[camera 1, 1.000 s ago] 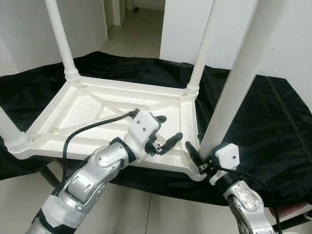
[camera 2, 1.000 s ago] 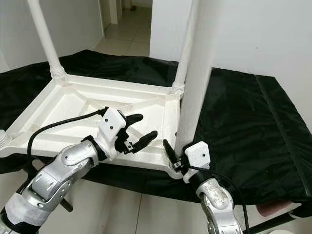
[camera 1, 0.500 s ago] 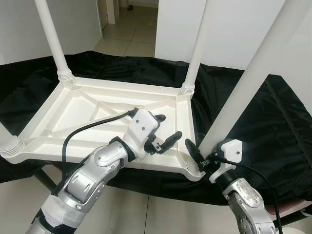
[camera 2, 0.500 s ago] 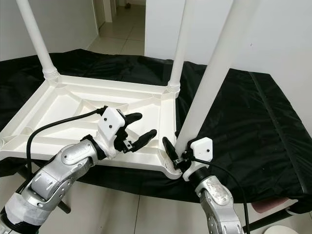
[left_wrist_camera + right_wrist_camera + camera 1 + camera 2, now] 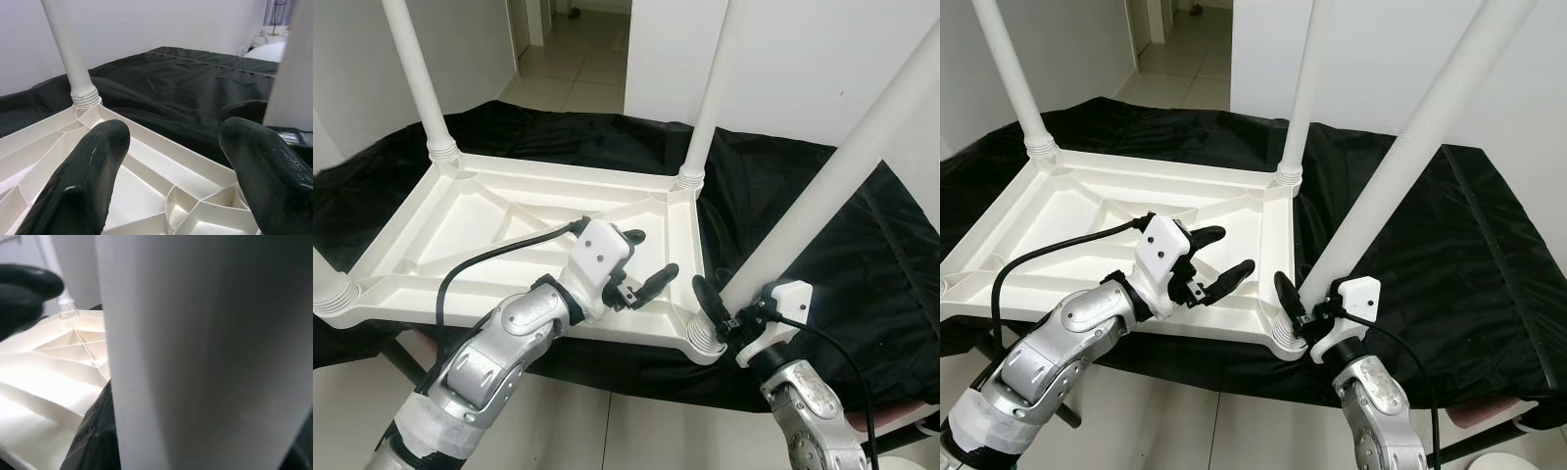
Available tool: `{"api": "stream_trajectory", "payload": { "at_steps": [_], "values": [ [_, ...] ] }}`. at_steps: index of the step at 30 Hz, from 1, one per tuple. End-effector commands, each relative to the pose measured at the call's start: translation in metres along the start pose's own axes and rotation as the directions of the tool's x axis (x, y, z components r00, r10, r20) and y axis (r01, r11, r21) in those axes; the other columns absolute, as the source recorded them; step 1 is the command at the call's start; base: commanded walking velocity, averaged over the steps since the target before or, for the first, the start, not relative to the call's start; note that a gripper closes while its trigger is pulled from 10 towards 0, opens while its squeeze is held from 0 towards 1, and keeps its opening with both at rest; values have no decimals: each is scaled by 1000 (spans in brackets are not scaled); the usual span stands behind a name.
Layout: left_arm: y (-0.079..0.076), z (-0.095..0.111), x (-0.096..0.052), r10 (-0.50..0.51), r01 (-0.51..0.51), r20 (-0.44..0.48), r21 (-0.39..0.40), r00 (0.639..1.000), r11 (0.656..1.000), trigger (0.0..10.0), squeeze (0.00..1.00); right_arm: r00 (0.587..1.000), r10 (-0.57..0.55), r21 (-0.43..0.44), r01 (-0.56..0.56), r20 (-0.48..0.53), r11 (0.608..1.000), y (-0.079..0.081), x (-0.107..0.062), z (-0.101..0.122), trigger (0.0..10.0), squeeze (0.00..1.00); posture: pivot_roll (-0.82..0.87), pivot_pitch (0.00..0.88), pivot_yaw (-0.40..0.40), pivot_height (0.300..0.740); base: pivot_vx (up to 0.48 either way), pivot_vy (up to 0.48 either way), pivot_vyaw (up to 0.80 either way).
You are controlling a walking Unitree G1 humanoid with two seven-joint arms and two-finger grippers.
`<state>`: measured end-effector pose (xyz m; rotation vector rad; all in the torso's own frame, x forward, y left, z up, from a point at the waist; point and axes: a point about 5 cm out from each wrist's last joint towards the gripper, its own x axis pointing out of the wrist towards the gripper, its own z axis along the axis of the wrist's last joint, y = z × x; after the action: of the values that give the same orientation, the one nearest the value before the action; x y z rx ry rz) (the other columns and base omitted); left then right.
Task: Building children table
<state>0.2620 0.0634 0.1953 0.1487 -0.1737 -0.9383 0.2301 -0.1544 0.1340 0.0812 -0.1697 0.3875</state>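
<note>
Lying inverted on black cloth [image 5: 822,225]: table [image 5: 509,220]; right claw [image 5: 729,318] clamps leg [image 5: 822,201]; left claw [image 5: 641,264] apart.

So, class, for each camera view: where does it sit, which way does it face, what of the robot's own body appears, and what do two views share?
Left eye view: head, facing forward and down at the upturned white plastic table; both silver arms show.
Right eye view: same head, same scene, set slightly to the side.
Left wrist view: left wrist, looking along the open left pincer over the table's ribbed underside.
Right wrist view: right wrist, close against the tilted white plastic leg held by the right pincer.
Shared: both wrist views show the ribbed underside.
</note>
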Motion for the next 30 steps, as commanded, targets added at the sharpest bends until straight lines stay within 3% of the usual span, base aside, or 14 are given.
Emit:
{"api": "stream_trajectory", "payload": {
  "at_steps": [1, 11, 19, 22, 26, 30],
  "values": [
    [-2, 0, -3, -61, 61, -11, 9, 998, 998, 10000, 0, 997, -5, -52, 1, -78, 999, 0, -10, -17, 10000, 0, -25, 66, -40, 740, 0, 0, 0],
    [1, 2, -4, -49, 49, -9, 14, 999, 999, 10000, 0, 994, 56, -167, -71, -89, 983, 5, -19, -21, 10000, 0, -27, 72, -37, 740, 0, 0, 0],
    [3, 3, -4, -45, 46, -11, 22, 999, 999, 10000, 0, 987, 114, -296, -142, -111, 945, 8, -22, -28, 10000, 0, -20, 77, -23, 740, 0, 0, 0],
    [4, 4, -5, -46, 47, -12, 24, 999, 999, 10000, 0, 985, 123, -290, -153, -120, 945, 7, -22, -29, 10000, 0, -20, 77, -23, 740, 0, 0, 0],
    [4, 4, -5, -49, 49, -15, 29, 999, 998, 10000, 0, 972, 154, -116, -176, -177, 978, 6, -22, -32, 10000, 0, -19, 78, -21, 740, 0, 0, 0],
    [5, 4, -5, -49, 49, -16, 33, 999, 998, 10000, 0, 969, 149, -88, -169, -197, 982, 2, -21, -34, 10000, 0, -19, 79, -19, 740, 0, 0, 0]
  ]
}}
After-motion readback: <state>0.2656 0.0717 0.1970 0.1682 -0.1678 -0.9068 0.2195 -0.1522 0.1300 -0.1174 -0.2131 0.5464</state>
